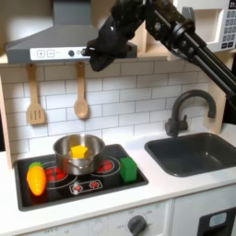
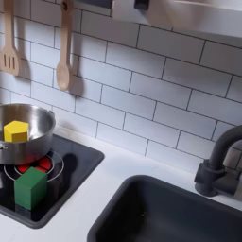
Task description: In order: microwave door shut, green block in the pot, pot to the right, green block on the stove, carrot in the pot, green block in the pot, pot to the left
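Note:
In the first exterior view my gripper (image 1: 96,61) hangs high in front of the range hood, well above the pot, and its dark fingers are too blurred to read. The steel pot (image 1: 77,154) (image 2: 23,134) stands on the black stove (image 1: 92,184) (image 2: 74,168) with a yellow piece (image 1: 80,150) (image 2: 15,130) inside. The green block (image 1: 128,169) (image 2: 30,187) rests beside the burner at the first exterior view's right of the pot. The carrot (image 1: 36,177) lies at the stove's left end. An edge of the white microwave (image 1: 228,28) shows at the top right.
A grey sink (image 1: 198,153) (image 2: 170,213) with a dark faucet (image 1: 184,109) (image 2: 221,165) sits at the first exterior view's right of the stove. A wooden spatula (image 1: 35,94) (image 2: 8,43) and spoon (image 1: 81,92) (image 2: 63,47) hang on the tiled wall.

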Robot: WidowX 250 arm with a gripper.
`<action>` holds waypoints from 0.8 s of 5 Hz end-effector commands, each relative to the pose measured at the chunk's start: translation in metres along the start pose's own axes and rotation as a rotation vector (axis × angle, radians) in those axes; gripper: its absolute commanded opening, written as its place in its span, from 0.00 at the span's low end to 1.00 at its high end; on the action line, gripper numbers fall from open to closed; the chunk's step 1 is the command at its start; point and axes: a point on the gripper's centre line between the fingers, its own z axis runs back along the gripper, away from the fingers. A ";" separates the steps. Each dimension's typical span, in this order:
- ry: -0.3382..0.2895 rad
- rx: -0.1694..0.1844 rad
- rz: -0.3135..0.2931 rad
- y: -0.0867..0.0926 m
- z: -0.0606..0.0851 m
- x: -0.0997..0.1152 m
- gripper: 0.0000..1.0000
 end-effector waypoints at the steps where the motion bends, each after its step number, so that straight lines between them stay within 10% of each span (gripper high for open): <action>1: -0.010 -0.005 0.004 -0.001 -0.005 0.009 0.00; 4: -0.022 -0.011 -0.015 -0.001 -0.006 0.016 0.00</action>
